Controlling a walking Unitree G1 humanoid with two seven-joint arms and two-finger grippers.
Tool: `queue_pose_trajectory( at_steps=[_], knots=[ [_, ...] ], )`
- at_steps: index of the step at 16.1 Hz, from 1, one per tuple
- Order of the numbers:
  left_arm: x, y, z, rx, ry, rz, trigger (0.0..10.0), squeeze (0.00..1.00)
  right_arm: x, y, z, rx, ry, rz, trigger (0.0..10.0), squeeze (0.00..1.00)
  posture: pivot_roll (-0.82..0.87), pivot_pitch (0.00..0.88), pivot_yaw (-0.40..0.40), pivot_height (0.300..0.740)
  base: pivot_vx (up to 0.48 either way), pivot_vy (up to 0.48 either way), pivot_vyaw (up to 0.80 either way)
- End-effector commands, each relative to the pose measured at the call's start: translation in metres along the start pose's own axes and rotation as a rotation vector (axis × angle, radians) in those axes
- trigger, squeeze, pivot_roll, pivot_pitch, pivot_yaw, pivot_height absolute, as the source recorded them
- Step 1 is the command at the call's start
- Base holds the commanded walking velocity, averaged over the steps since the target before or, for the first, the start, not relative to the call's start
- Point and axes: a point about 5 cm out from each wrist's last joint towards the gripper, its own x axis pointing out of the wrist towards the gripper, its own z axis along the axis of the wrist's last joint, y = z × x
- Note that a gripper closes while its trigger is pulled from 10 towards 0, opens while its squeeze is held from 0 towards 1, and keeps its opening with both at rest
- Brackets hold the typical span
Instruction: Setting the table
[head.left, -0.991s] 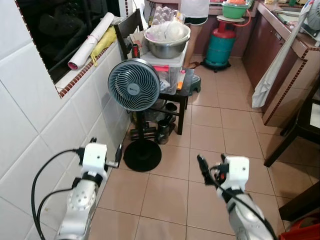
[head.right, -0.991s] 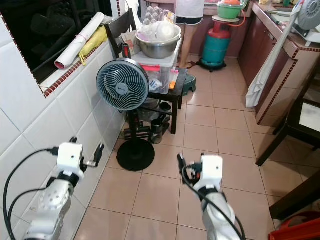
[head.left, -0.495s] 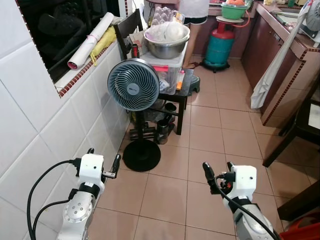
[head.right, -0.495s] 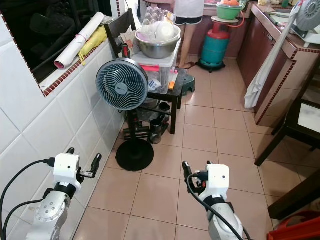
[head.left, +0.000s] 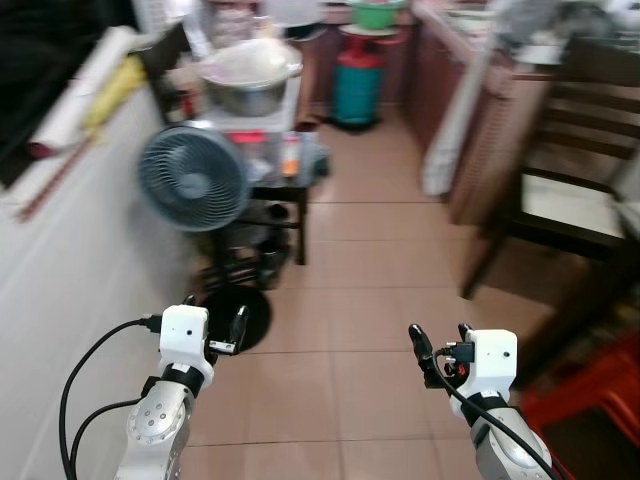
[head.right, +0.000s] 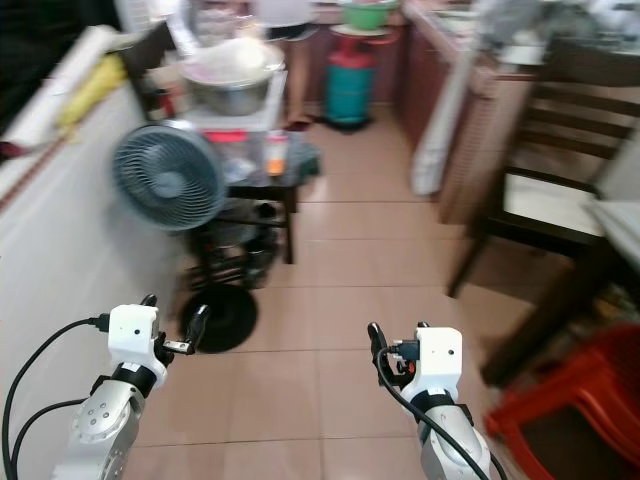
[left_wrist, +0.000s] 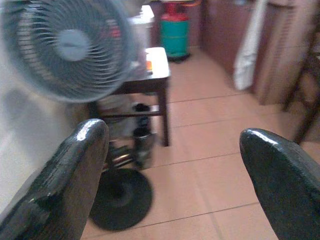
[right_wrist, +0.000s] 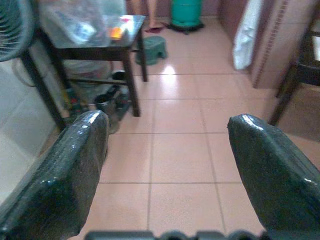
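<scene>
You are standing in a narrow kitchen passage floored with terracotta tiles, the head views blurred, so you are probably in transit. Your left gripper sits low at lower left and your right gripper at lower right; both have their fingers spread and carry nothing. Nothing for the table is in hand, and no tableware is clearly identifiable; the likeliest sources are the steel mixing bowl on the small dark side table at upper left, or the brown counter at upper right. Keep the arms tucked and settle your heading until the view sharpens before choosing a target. Watch the grey pedestal fan and its round black base just beside your left arm, the dark wooden chair and red plastic stool on the right, and a person's legs near the green gas cylinder ahead.
</scene>
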Motion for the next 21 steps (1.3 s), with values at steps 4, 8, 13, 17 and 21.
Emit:
queue_pose_trajectory(
  at_steps=[4,8,13,17,21],
  knots=[
    [-0.0009,-0.0044,0.0006,-0.023,0.008,-0.021,10.0,0.00,-0.0003,0.0004,0.0070,-0.019,-0.009,0.016,10.0,0.00,0.00,0.000,-0.040,0.740,0.000,0.000,-0.80],
    [-0.0010,-0.0054,-0.0002,-0.026,0.011,-0.031,10.0,0.00,-0.0021,0.0004,0.0061,-0.020,-0.003,0.013,10.0,0.00,0.00,0.000,-0.038,0.740,0.263,0.000,-0.80],
    [0.0004,-0.0072,-0.0003,-0.023,0.016,-0.050,10.0,0.00,-0.0020,0.0018,0.0046,-0.020,0.001,0.013,10.0,0.00,0.00,0.000,-0.029,0.740,0.315,0.000,-0.80],
    [-0.0010,-0.0074,-0.0008,-0.022,0.020,-0.057,10.0,0.00,-0.0025,0.0014,0.0040,-0.019,0.003,0.009,10.0,0.00,0.00,0.000,-0.028,0.740,0.321,0.000,0.00],
    [-0.0040,-0.0080,-0.0033,-0.023,0.032,-0.054,10.0,0.00,-0.0059,0.0029,0.0015,-0.017,0.010,0.011,10.0,0.00,0.00,0.000,-0.030,0.740,0.319,0.000,0.00]
  ],
)
